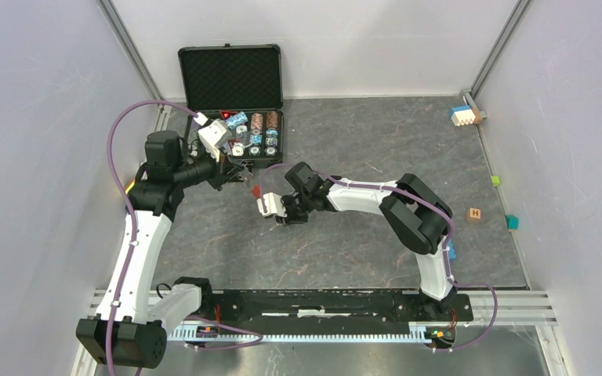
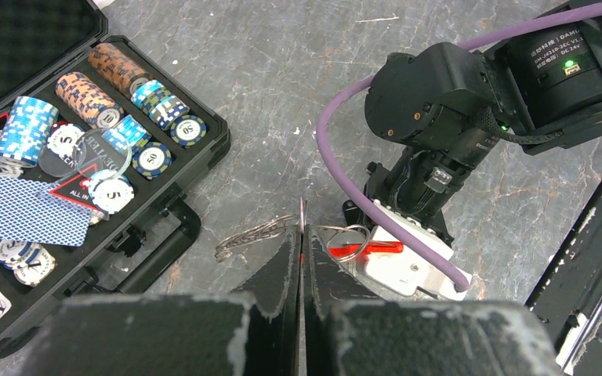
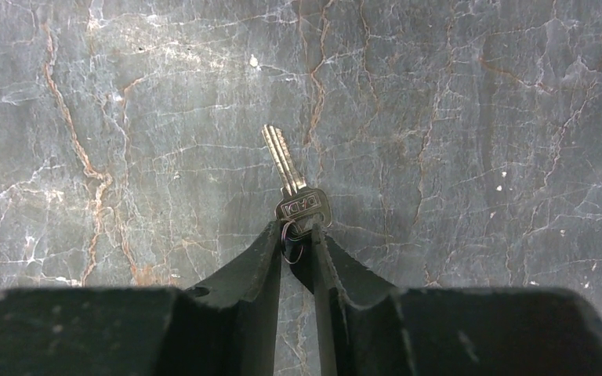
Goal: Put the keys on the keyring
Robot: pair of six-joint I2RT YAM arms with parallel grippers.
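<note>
1. The keyring [image 2: 348,240] is pinched in the left claw [image 2: 302,235], close to the front side of the open poker-chip case [image 2: 204,149], the side facing the arms.
2. The left claw is clenched on the thin wire of the ring, and its two fingers meet with no gap showing.
3. From that grip a silvery chain loop [image 2: 249,236] trails toward the case, while the red tag [image 2: 378,248] points away from it.
4. The key [image 3: 296,188] is silver, with a stamped head and a grooved blade.
5. The right claw [image 3: 298,239] is part open around the ring end of the key, not yet gripping it, and the blade sticks out past the fingertips over the grey marbled table [image 3: 478,117].
6. A small ring shows at the key's head between the fingers, but whether it is threaded through cannot be told.
7. From above, the right claw sits a little farther from the case than the left claw. The two are near each other, with the red tag between them.
8. The case holds stacks of poker chips and a blue-backed card.
</note>
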